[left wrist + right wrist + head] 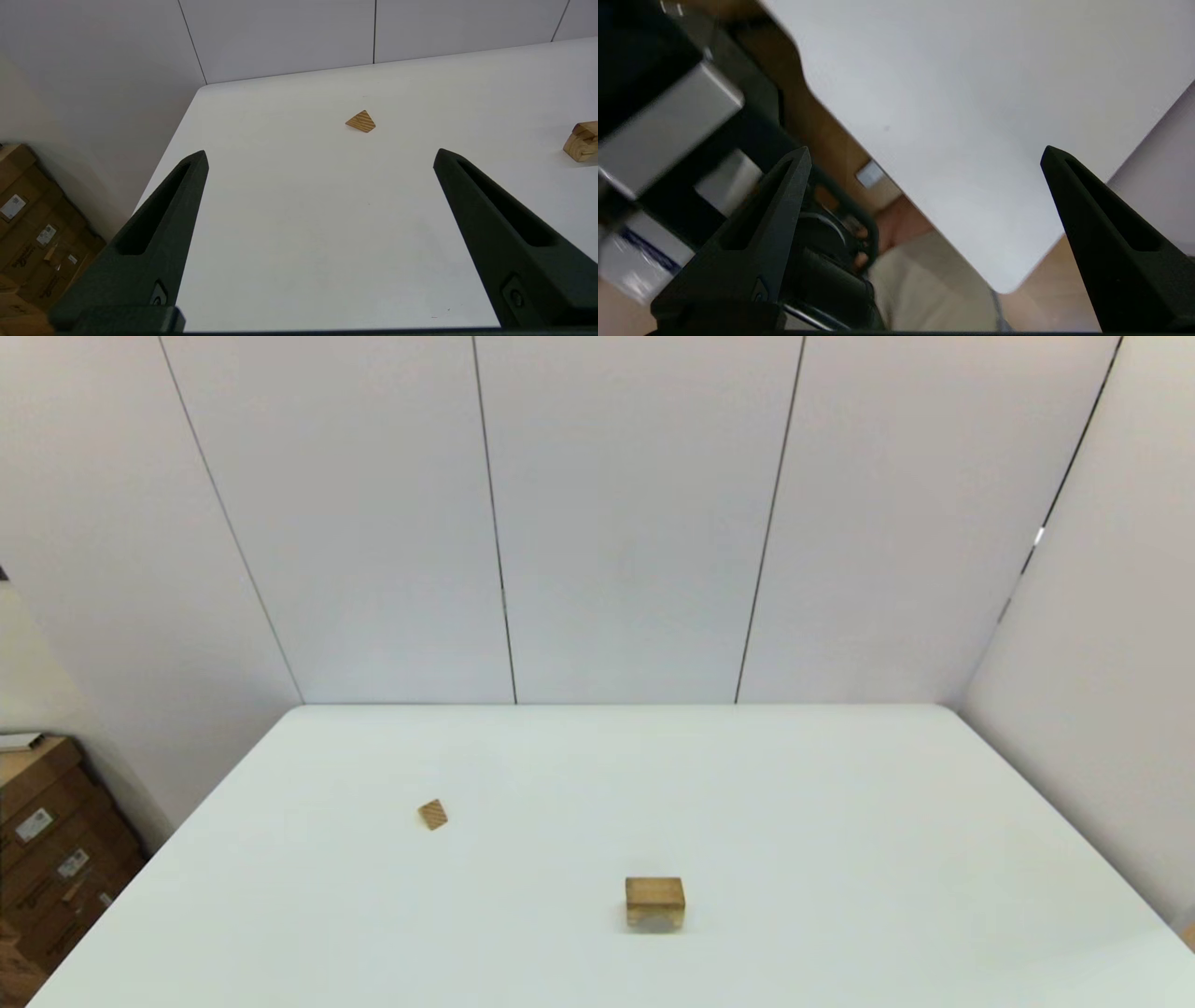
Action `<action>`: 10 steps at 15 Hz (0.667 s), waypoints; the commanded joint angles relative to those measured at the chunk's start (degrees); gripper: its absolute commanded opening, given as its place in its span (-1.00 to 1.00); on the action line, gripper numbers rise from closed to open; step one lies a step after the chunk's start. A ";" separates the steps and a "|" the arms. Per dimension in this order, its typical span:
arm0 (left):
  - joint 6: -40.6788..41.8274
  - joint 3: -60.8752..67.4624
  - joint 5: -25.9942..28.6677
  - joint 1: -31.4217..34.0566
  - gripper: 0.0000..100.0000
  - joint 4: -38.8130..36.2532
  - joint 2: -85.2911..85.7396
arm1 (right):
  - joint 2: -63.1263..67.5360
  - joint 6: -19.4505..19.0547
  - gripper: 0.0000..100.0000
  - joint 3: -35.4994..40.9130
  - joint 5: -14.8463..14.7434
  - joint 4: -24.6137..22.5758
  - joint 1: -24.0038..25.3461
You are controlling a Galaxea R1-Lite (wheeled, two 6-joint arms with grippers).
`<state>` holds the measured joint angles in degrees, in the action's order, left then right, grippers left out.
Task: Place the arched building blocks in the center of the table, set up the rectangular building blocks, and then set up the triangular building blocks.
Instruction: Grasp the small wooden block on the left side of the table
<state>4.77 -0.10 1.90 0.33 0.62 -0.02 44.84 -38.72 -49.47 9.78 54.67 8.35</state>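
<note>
A white worktop (840, 821) carries a stack near its front middle: the darker rectangular block (654, 892) lies flat on the pale arched block (653, 919), long sides running left to right. The small triangular block (432, 815) sits well apart to the left, lying on a flat face, peak pointing away in the left wrist view. It looks light, rigid and smooth; its sloped faces may slip, so the flat striped faces seem the safer hold. The left tool (320, 158) hovers short of it, fingers wide apart. The right tool (924, 154), also spread open, hangs parked off the worktop's near right corner.
</note>
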 commanded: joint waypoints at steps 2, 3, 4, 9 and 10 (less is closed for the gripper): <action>0.07 0.01 0.03 0.02 1.00 -0.01 0.02 | -7.57 14.02 1.00 3.85 3.32 -4.84 -1.67; 0.07 0.01 0.03 0.02 1.00 -0.01 0.02 | -9.86 18.50 1.00 5.35 3.23 -7.83 -2.02; 0.07 0.01 0.03 0.02 1.00 -0.01 0.02 | -11.70 21.49 1.00 6.40 3.14 -10.64 -2.81; 0.07 0.01 0.03 0.02 1.00 -0.01 0.02 | -18.21 31.51 1.00 6.67 2.97 -16.35 -7.91; 0.07 0.01 0.03 0.02 1.00 -0.01 0.02 | -19.44 33.09 1.00 6.67 2.97 -16.88 -9.14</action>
<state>4.82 -0.10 1.90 0.33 0.62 -0.02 29.25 -8.27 -42.89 12.68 38.45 1.90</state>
